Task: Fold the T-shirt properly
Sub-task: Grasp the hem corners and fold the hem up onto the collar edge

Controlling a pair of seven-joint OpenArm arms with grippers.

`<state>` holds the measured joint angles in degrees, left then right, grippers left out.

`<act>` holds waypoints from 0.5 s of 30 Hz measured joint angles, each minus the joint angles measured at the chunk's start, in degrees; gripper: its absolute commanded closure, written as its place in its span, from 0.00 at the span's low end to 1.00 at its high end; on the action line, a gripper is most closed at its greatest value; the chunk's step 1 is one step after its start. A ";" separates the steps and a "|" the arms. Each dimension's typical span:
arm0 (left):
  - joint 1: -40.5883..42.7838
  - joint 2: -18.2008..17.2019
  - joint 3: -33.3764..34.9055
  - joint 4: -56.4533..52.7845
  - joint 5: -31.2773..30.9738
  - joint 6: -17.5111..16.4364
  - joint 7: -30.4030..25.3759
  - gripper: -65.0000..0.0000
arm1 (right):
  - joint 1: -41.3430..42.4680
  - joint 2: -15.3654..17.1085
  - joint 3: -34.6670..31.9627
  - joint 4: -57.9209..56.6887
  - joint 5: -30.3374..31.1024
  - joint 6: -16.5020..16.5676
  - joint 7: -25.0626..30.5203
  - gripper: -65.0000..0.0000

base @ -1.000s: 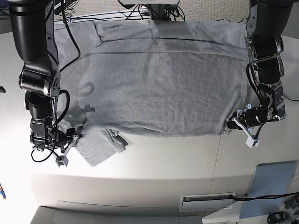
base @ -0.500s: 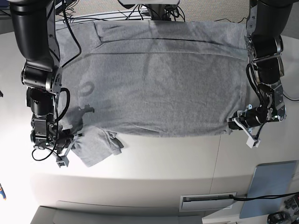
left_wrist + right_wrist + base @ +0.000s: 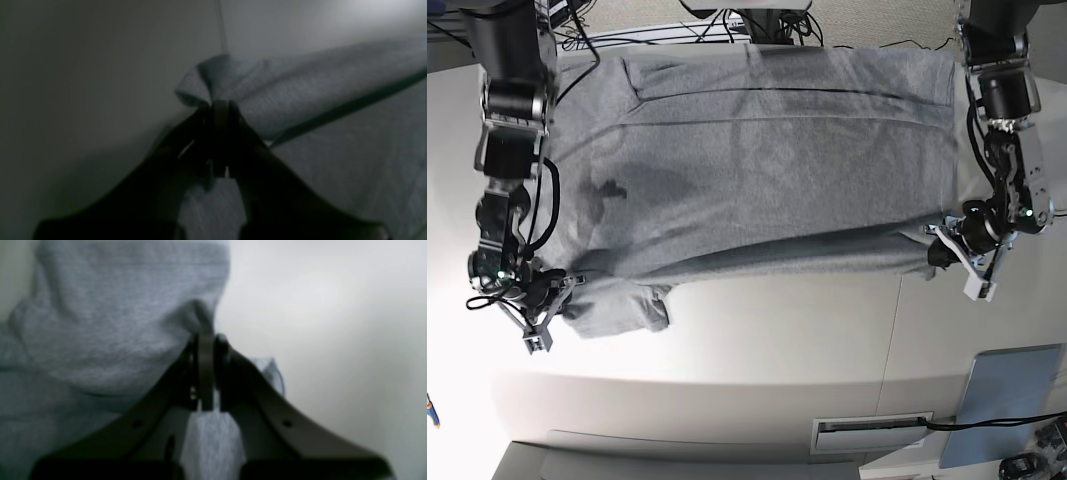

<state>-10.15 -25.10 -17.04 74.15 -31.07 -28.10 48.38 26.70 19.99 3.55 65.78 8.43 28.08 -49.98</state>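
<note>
The heather-grey T-shirt [image 3: 767,150] lies spread across the white table [image 3: 757,350], plain side up, with its near edge raised into a shallow fold. At the right of the base view, my left gripper [image 3: 942,247] is shut on the shirt's near right corner. The left wrist view shows that gripper [image 3: 220,105] pinching a bunched fold of the T-shirt [image 3: 300,90]. My right gripper [image 3: 567,292] is at the left, shut on the cloth by the sleeve. The right wrist view has this gripper [image 3: 205,336] clamped on a ridge of the T-shirt [image 3: 116,323].
A pale blue flat panel [image 3: 1012,400] lies at the near right corner. A white slotted fitting [image 3: 872,432] sits in the table's front edge. Black cables [image 3: 727,25] run behind the shirt's far edge. A table seam [image 3: 897,330] runs toward the front.
My right gripper has shut on the cloth by the sleeve. Both arms have risen, drawing the shirt's near edge up and back; the sleeve has bunched closer.
</note>
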 measured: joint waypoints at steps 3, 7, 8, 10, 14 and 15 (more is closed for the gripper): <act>3.23 -1.22 -0.02 3.19 -4.35 0.00 1.22 1.00 | -6.62 2.19 -0.04 9.99 2.51 -2.05 -2.58 1.00; 7.87 -2.08 0.02 5.42 -7.82 0.00 2.64 1.00 | -15.98 5.70 -0.07 22.14 5.35 -6.56 -6.21 1.00; 8.92 -2.25 0.09 5.99 -8.04 -0.02 2.64 1.00 | -17.84 6.29 -0.09 25.16 5.46 -7.61 -6.84 1.00; 11.23 -3.06 0.09 7.32 -8.20 -0.22 2.54 1.00 | -21.97 7.06 0.20 31.04 5.88 -9.46 -7.45 1.00; 15.67 -3.76 -0.24 10.01 -8.02 -0.15 2.62 1.00 | -31.43 6.95 3.50 38.88 6.05 -9.62 -9.70 1.00; 16.76 -3.76 -0.31 10.84 -8.20 -0.15 2.64 1.00 | -33.70 6.82 4.96 40.39 6.05 -9.66 -9.84 1.00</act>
<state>6.61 -28.86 -17.34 84.99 -39.27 -28.25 51.03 -7.01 26.81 8.51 106.17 14.48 18.41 -59.81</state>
